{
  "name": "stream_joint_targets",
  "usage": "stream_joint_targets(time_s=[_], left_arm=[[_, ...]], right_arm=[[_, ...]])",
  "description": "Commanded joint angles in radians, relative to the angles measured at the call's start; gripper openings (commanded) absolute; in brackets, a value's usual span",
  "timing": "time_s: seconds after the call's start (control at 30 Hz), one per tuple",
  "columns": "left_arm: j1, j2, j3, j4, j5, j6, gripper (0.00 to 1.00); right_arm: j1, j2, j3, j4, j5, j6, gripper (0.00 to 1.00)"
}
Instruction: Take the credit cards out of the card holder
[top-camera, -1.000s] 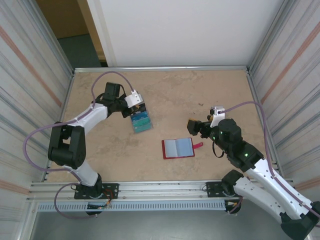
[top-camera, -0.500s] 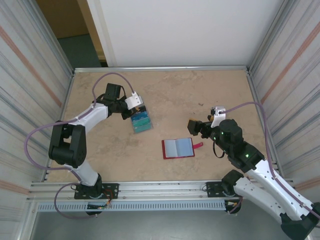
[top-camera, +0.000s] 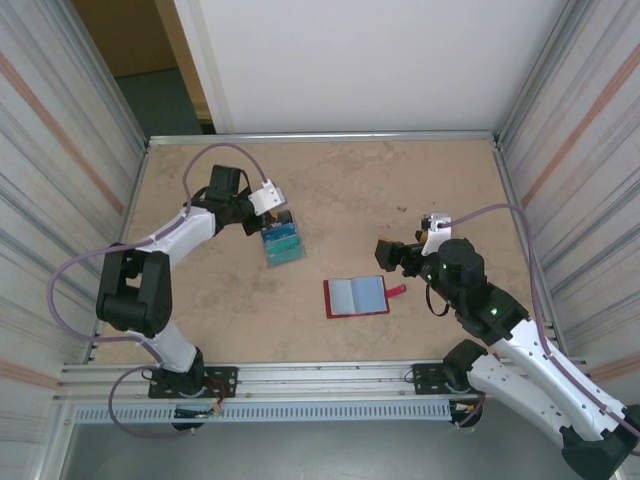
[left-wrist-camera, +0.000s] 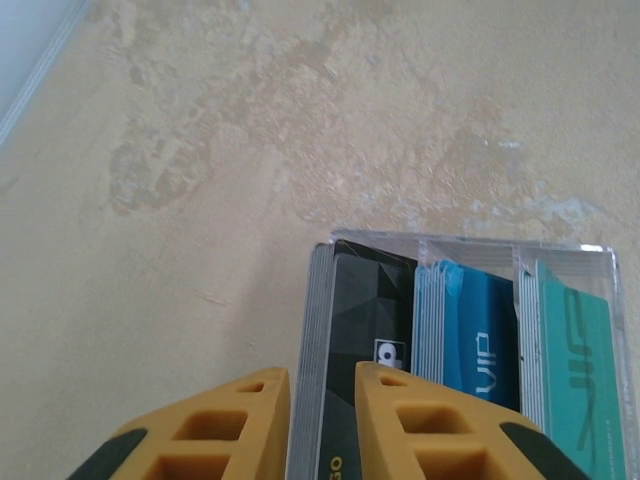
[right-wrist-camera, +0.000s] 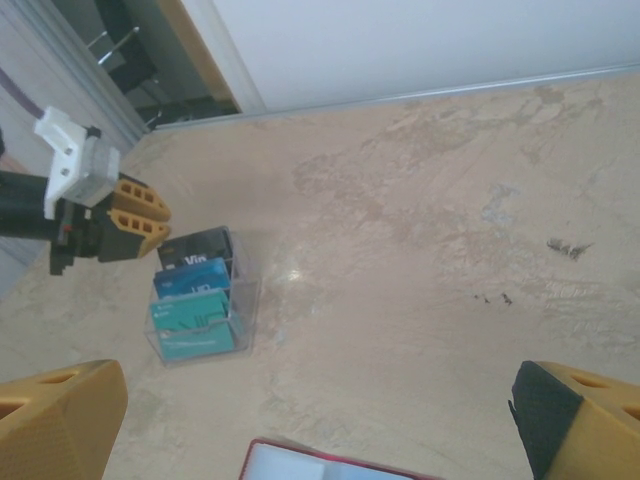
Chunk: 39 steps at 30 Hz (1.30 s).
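While the card holder (top-camera: 356, 296) lies open on the desk (top-camera: 330, 180), panels seemingly bare, the left fingers (left-wrist-camera: 235, 415) stand slightly parted astride the clear box (left-wrist-camera: 470, 242) by its black card (left-wrist-camera: 372, 300), apparently depositing; the right fingers (right-wrist-camera: 60, 420) gape empty; next, check the holder for leftovers.

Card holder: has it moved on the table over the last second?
No. The card holder lies open in the same spot, equally far from the clear card box and the near rail, red tab pointing right as before.
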Motion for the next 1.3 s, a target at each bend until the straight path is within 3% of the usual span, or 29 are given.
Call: stream_joint_targets(time_s=[0.0, 0.07, 0.23, 0.37, 0.63, 0.87, 1.1, 1.27], left_arm=[[-0.007, -0.103, -0.047, 0.081, -0.016, -0.073, 0.27], [-0.008, -0.158, -0.091, 0.127, -0.03, -0.118, 0.46], [-0.022, -0.312, -0.225, 0.221, -0.114, -0.236, 0.74], [-0.037, -0.437, -0.349, 0.303, -0.256, -0.329, 0.98], [-0.042, -0.635, -0.619, 0.524, -0.487, -0.489, 0.99], [-0.041, -0.665, -0.72, 0.593, -0.646, -0.568, 0.99], [-0.013, -0.659, -0.8, 0.709, -0.689, -0.63, 0.99], [0.049, -0.606, -0.863, 0.866, -0.644, -0.653, 0.99]], right_arm=[[-0.005, -0.022, -0.01, -0.014, 0.045, -0.008, 0.99], [-0.007, -0.032, -0.013, -0.024, 0.07, -0.011, 0.99], [-0.006, -0.062, -0.021, -0.062, 0.172, -0.042, 0.99], [-0.012, -0.09, -0.02, -0.116, 0.274, -0.081, 0.99], [-0.047, -0.152, -0.091, -0.134, 0.397, -0.171, 0.99], [-0.113, -0.235, -0.183, -0.112, 0.479, -0.128, 0.99], [-0.18, -0.326, -0.273, -0.022, 0.505, -0.144, 0.99], [-0.238, -0.315, -0.346, 0.092, 0.422, -0.201, 0.99]])
